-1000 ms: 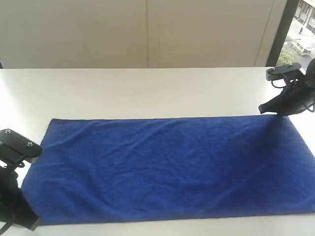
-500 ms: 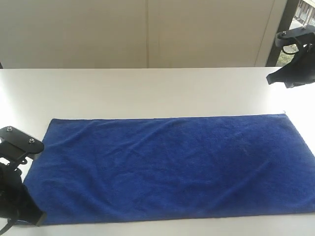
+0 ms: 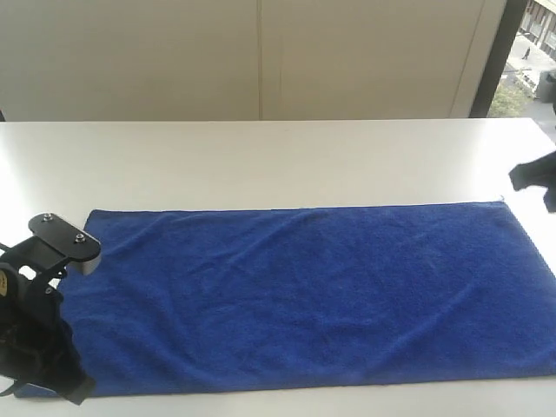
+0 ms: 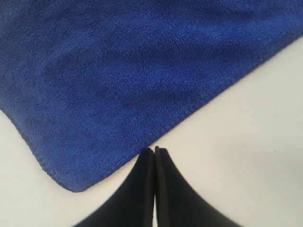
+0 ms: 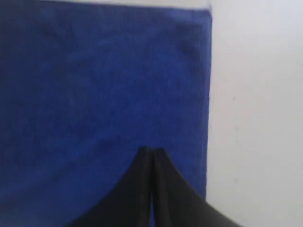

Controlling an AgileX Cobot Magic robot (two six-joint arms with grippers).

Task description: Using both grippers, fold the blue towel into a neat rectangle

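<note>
The right end effector (image 3: 537, 176) has pulled up and away from the far right corner of the blue towel (image 3: 295, 295), toward the counter's right edge, while the left end effector (image 4: 154, 151) has swung in at the towel's near left corner. The white counter (image 3: 261, 161) carries the towel spread flat and unfolded along its near edge, apparently laid out for a first fold. Both end effectors are pressed together and empty. The left one's tips sit just off the hem, and the right one hangs above the cloth by its right hem. Nothing blocks either corner. A window (image 3: 530, 52) lies beyond the counter's far right corner.
</note>
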